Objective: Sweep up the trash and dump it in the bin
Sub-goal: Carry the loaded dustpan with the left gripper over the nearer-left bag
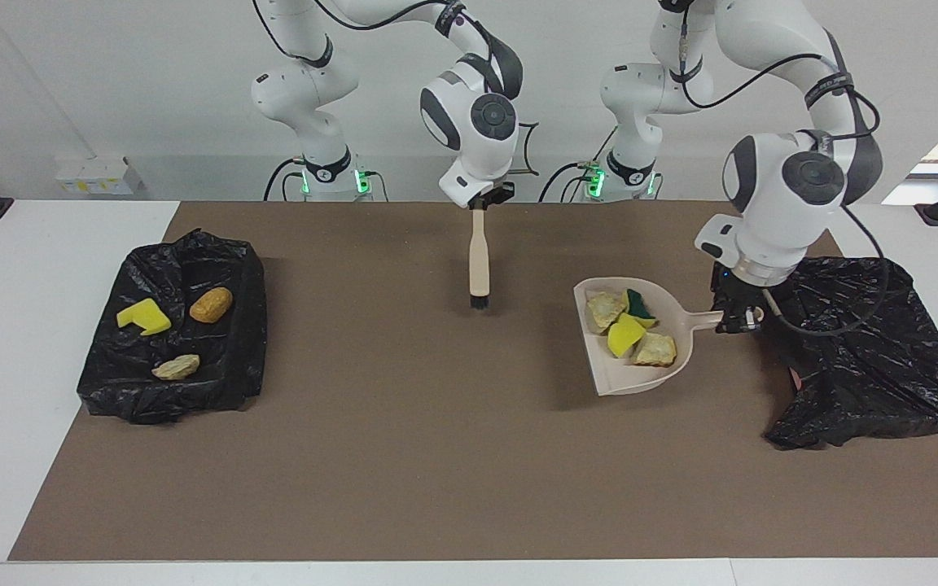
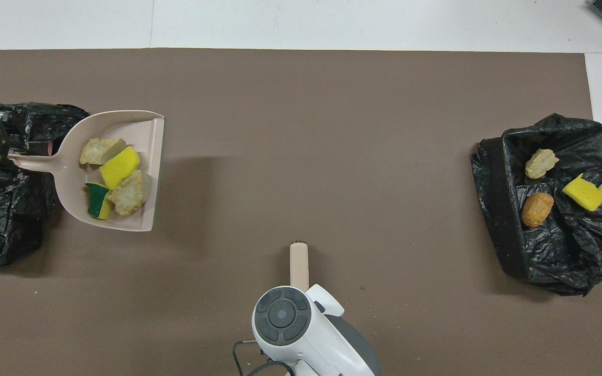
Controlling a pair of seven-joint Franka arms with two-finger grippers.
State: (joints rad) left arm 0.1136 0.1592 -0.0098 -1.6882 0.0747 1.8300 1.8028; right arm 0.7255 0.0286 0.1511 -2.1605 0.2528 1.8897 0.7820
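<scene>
The dustpan (image 1: pixel 640 342), loaded with four scraps (image 1: pixel 630 330), is gripped by its handle in the closed left tool (image 1: pixel 736 313) beside the bin (image 1: pixel 868 358), ready for dumping. The brush (image 1: pixel 479 260) is held upright, clear of the surface (image 1: pixel 436 456), in the closed right tool (image 1: pixel 481 199).

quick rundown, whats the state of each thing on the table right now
dustpan: raised, handle held by left gripper, four scraps in it
brush: hanging bristles down from right gripper
bin at the right arm's end: open, three scraps inside
bin at the left arm's end: contents hidden
</scene>
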